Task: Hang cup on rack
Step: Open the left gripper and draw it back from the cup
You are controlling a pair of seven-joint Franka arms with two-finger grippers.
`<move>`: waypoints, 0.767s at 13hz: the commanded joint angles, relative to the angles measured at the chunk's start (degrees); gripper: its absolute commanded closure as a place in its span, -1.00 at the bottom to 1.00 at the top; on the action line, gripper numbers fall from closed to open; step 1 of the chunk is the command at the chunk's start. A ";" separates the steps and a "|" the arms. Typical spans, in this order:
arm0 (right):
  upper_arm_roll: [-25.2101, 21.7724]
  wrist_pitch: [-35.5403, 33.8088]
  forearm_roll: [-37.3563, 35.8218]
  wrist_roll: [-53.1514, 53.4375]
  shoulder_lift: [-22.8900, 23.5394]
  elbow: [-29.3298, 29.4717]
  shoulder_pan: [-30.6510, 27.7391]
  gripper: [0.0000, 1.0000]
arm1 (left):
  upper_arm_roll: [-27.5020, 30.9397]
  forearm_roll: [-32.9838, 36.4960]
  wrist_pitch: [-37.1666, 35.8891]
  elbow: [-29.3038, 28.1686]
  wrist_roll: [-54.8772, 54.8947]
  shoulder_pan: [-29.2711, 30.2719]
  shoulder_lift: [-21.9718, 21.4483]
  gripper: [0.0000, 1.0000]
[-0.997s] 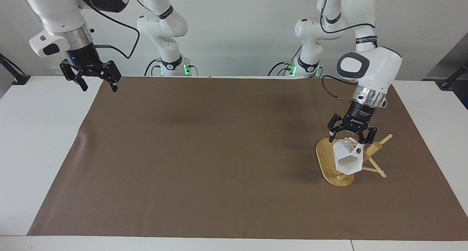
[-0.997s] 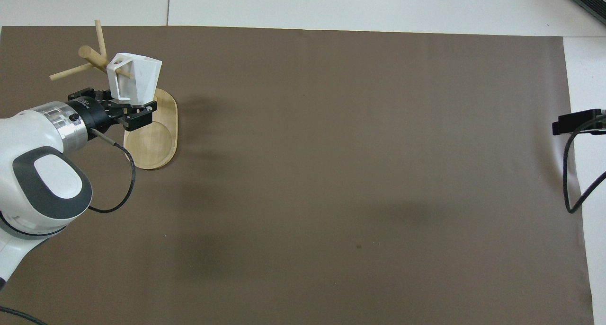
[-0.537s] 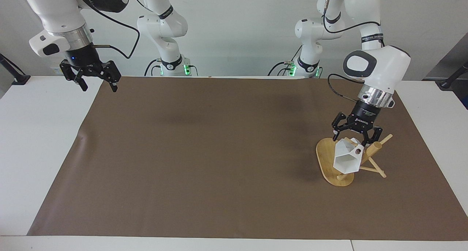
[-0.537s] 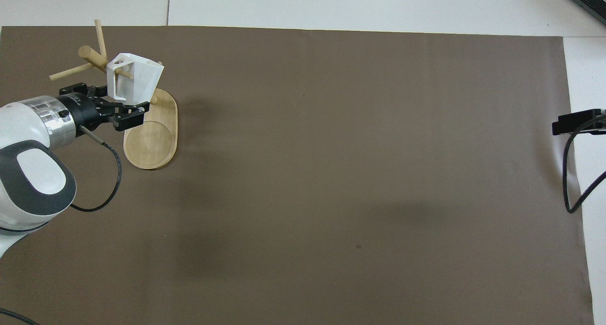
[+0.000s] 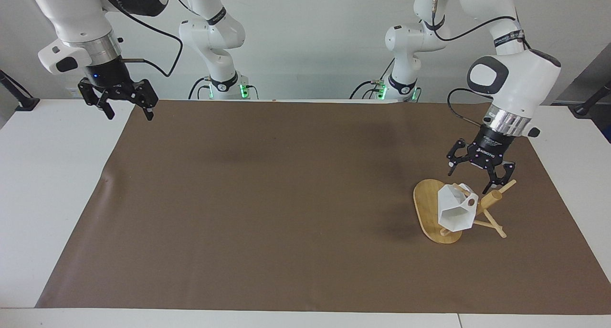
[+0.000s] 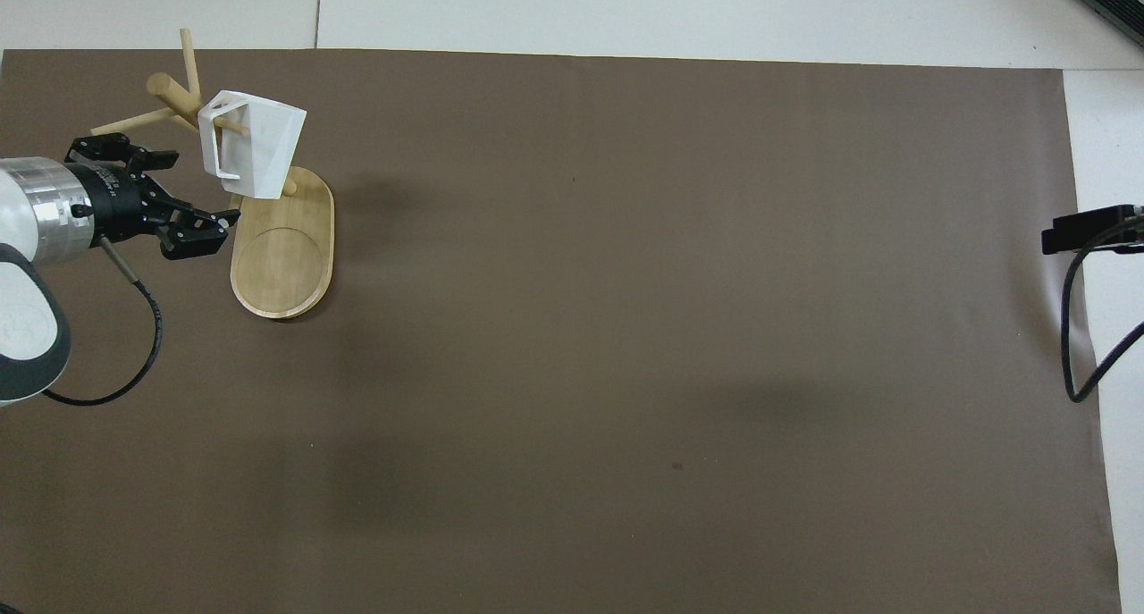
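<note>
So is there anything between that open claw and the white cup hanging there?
No. In the facing view only bare air separates the left gripper from the cup on the rack.

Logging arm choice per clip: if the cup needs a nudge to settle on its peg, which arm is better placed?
Left. The left gripper hangs open beside the cup on the rack; the right gripper waits over the table's other end.
</note>
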 commanded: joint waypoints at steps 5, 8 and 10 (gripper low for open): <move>0.24 1.08 -0.19 -0.06 -0.25 -0.66 0.08 -1.00 | 1.60 9.35 -9.91 0.83 7.96 0.35 -6.53 -1.00; 0.33 -0.05 0.68 -0.33 -0.33 -0.66 0.08 -1.00 | 1.51 13.41 -16.57 3.28 13.47 -0.35 -8.30 -1.00; 0.59 -0.76 0.69 -0.33 -0.33 -0.66 0.08 -1.00 | 1.43 15.61 -21.07 5.39 20.23 -0.44 -8.91 -1.00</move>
